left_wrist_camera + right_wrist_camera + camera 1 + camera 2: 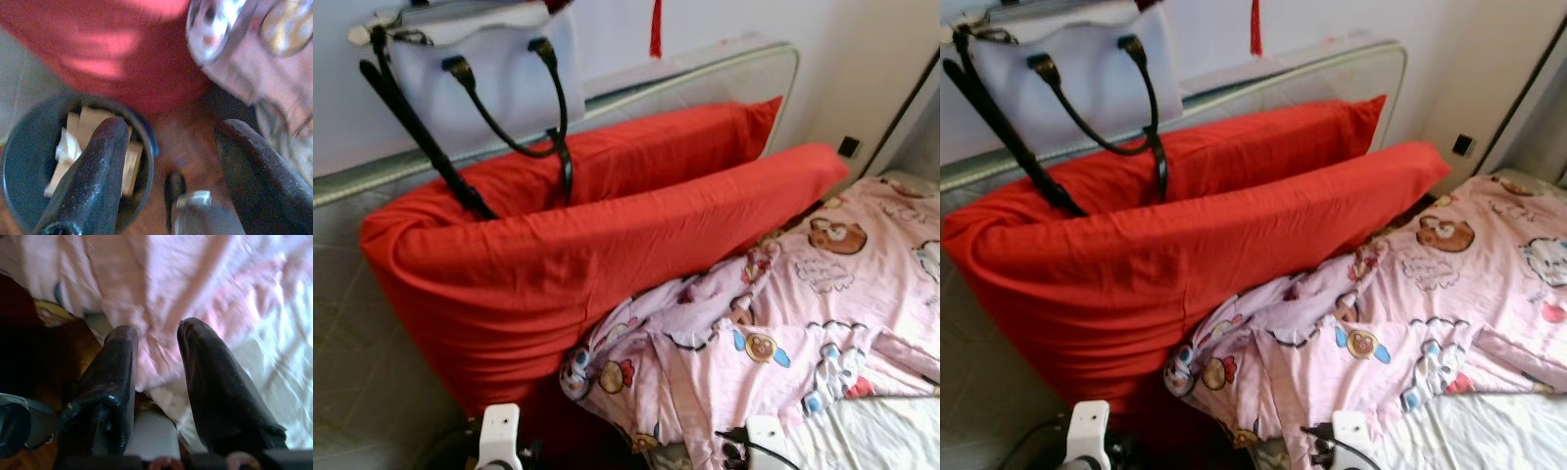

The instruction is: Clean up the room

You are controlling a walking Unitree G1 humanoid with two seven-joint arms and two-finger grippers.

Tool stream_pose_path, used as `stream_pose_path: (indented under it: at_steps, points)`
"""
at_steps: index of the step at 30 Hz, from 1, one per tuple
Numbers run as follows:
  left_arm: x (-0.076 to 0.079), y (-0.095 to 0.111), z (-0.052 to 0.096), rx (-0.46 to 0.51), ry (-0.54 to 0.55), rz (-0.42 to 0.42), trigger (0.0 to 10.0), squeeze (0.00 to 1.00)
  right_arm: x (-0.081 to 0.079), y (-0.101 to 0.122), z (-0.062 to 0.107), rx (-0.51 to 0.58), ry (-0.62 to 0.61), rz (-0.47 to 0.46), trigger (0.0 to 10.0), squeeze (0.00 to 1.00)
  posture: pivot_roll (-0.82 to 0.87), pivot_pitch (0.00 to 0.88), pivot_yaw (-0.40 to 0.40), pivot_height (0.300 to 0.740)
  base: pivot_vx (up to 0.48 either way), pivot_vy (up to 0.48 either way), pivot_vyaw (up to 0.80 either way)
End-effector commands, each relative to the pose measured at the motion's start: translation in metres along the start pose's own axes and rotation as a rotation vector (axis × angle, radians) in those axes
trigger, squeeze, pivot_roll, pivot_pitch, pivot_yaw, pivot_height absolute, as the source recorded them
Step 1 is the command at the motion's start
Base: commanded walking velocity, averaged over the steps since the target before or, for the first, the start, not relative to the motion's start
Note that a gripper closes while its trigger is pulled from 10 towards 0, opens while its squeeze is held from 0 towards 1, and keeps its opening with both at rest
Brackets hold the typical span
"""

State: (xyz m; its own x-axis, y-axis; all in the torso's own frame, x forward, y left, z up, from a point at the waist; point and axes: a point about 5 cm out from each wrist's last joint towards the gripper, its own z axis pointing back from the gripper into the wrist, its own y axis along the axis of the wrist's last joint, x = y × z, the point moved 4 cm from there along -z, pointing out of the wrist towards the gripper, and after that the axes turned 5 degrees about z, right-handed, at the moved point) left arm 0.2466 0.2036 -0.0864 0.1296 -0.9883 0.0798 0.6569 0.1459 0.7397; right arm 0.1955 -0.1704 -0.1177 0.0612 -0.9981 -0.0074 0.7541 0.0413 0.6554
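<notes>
1. nearest the head camera, two white wrist fittings sit at the bottom edge, the left arm low on the left and the right arm low on the right.
2. the left gripper has its two black fingers spread wide apart with nothing between them; it hangs low beside the bed.
3. under one left finger stands a dark round bin on a reddish-brown floor, with pale crumpled scraps inside it.
4. the right gripper has its fingers parted by a narrow gap, holding nothing; it points at the edge of the pink fabric where that fabric meets the white sheet.
5. a pink cartoon-print quilt lies rumpled across the bed, its bunched corner touching the red pad.
6. a white sheet shows below the quilt.
7. one long red pad leans tilted against the headboard, folded over on itself.
8. a pale lilac handbag with black handles rests on the headboard, its straps draping onto the pad.
</notes>
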Motion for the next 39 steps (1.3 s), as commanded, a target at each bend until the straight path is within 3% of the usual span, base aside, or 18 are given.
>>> stream_pose_path:
  at_steps: [1,6,19,28,31,39]
  points:
    - [0.012,0.015,-0.004,0.059,-0.035,0.020,10.0,0.00,0.007,-0.005,0.003,0.003,-0.020,-0.029,10.0,0.00,-0.04,0.000,0.001,0.740,0.000,0.000,0.00]
    - [0.028,0.040,-0.006,0.166,-0.082,0.029,10.0,0.00,0.009,-0.002,0.004,0.043,-0.040,-0.088,10.0,0.00,-0.04,0.000,0.002,0.740,0.000,0.000,0.00]
    - [0.028,0.045,-0.004,0.216,-0.083,0.041,10.0,0.00,0.011,-0.001,0.006,0.091,-0.072,-0.200,10.0,0.00,-0.03,0.000,-0.001,0.740,0.000,0.141,0.00]
    - [0.037,0.092,0.002,0.431,-0.117,0.048,10.0,0.00,0.010,0.010,0.008,0.181,-0.043,-0.197,10.0,0.00,-0.04,0.000,-0.002,0.740,0.000,0.000,0.00]
    - [0.039,0.102,0.006,0.487,-0.129,0.053,10.0,0.00,0.006,0.106,-0.002,0.452,-0.024,-0.125,10.0,0.00,-0.04,0.000,-0.002,0.740,0.000,0.000,0.00]
    - [0.039,0.102,0.006,0.487,-0.129,0.053,10.0,0.00,0.006,0.106,-0.002,0.452,-0.024,-0.125,10.0,0.00,-0.04,0.000,-0.002,0.740,0.000,0.000,0.00]
